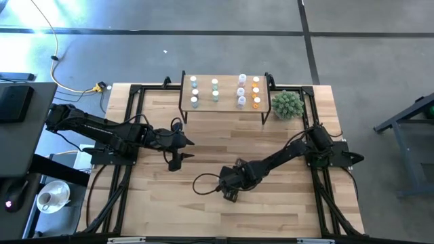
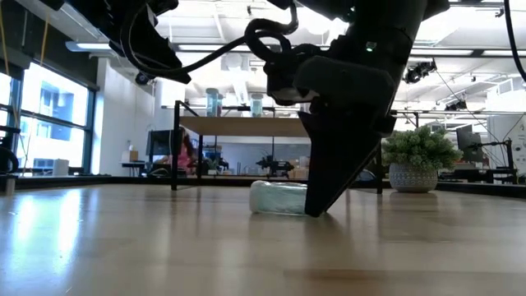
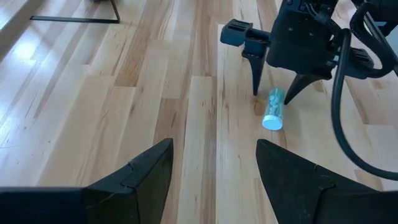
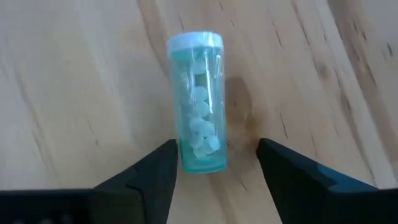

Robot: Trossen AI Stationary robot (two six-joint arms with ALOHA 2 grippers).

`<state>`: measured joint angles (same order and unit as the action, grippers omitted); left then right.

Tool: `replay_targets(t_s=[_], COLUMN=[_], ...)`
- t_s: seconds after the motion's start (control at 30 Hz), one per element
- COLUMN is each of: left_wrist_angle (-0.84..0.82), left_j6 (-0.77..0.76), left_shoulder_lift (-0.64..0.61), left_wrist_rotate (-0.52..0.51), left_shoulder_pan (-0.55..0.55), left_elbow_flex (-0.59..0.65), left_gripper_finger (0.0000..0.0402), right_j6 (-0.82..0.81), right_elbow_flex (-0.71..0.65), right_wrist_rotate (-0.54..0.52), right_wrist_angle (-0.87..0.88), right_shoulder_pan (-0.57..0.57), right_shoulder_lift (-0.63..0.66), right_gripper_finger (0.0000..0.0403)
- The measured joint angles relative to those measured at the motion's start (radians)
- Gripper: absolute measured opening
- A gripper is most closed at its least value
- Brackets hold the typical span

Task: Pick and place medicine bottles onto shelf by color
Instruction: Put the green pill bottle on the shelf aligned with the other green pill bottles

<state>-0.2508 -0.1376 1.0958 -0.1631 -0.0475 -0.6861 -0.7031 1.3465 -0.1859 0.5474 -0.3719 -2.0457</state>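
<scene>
A clear teal medicine bottle (image 4: pixel 198 106) with white pills and a pale cap lies on its side on the plank table, at the near middle; it also shows in the left wrist view (image 3: pixel 273 109) and the low view (image 2: pixel 277 198). My right gripper (image 1: pixel 231 194) is open and low over it, fingers pointing down on either side of the bottle's bottom end (image 4: pixel 202 163). My left gripper (image 1: pixel 178 161) is open and empty, above the table to the left. The shelf (image 1: pixel 224 108) stands at the far edge with several bottles on it. My right gripper comes from above, its fingers across the lying bottle near its bottom end. One finger (image 4: pixel 158 174) stands right at the bottle's side; whether it touches, I cannot tell. The other finger (image 4: pixel 292 171) is apart from it.
A spiky green plant (image 1: pixel 287 104) in a pot stands right of the shelf. Black frame rails (image 1: pixel 129 129) run along the table's left and right sides. Bare planks lie between the shelf and the grippers.
</scene>
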Motion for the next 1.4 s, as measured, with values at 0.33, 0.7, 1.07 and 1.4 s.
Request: replay_targets(t_s=[0.33,0.7,1.07,1.4], left_wrist_angle=[0.0,0.0,0.0,0.0], left_j6=[0.0,0.001,0.01,0.01], left_shoulder_lift=[0.0,0.0,0.0,0.0], left_wrist_rotate=[0.0,0.0,0.0,0.0], left_shoulder_pan=[0.0,0.0,0.0,0.0], left_elbow_flex=[0.0,0.0,0.0,0.0], left_gripper_finger=[0.0218,0.0218,0.0218,0.0218], right_j6=[0.098,0.077,0.138,0.154], right_elbow_flex=[-0.002,-0.002,-0.001,0.0], right_wrist_rotate=[-0.016,0.004,0.015,0.052], right_wrist_angle=[-0.072,-0.046,-0.048,-0.044], right_shoulder_pan=[0.014,0.02,0.018,0.018], right_shoulder_lift=[0.001,0.001,0.004,0.005], right_gripper_finger=[0.0222,0.0169,0.0076,0.0108])
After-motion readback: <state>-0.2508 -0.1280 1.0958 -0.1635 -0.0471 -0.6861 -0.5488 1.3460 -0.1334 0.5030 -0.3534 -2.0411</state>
